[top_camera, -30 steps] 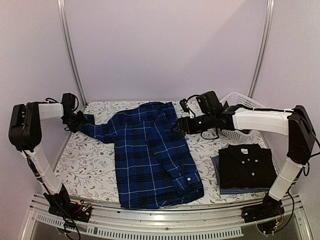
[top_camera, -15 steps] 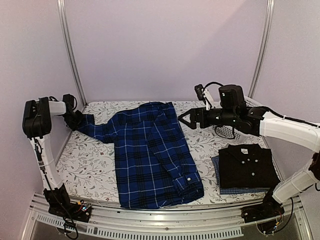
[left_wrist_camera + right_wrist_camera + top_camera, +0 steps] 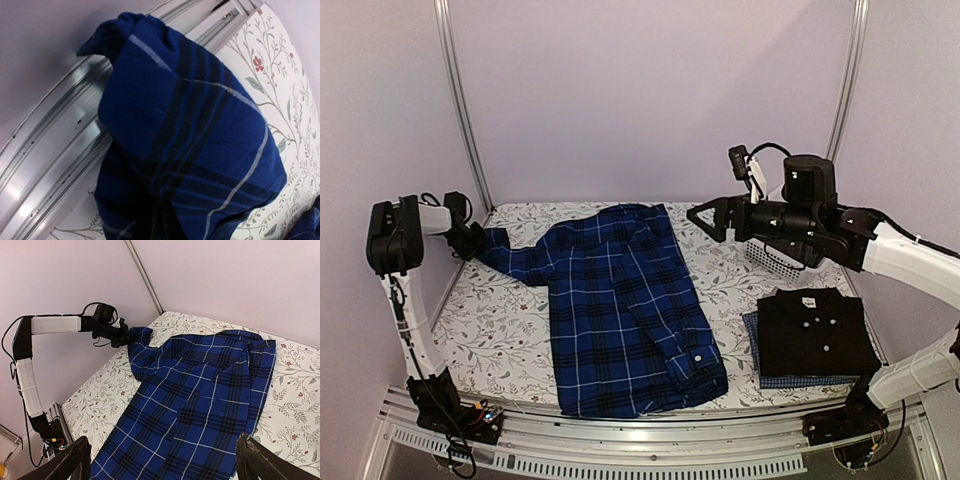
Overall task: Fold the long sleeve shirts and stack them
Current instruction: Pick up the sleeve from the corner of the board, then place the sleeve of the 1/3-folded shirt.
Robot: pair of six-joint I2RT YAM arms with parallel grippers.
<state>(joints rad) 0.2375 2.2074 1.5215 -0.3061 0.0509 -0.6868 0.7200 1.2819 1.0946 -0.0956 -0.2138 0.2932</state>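
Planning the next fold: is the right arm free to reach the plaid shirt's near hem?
Probably yes: the right gripper is open, empty and raised, and nothing lies on the plaid shirt.

The left gripper [image 3: 472, 240], at the table's [image 3: 490, 345] far left corner, pinches shut on the shirt [image 3: 620, 310]; the right gripper [image 3: 708, 220] (raised, pointing left) gapes wide.

Soft, even light is washing everything, seemingly from overhead (a lilac cast); the rail [image 3: 45, 150] is glinting, and the close shirt [image 3: 190, 150] is blurring slightly.
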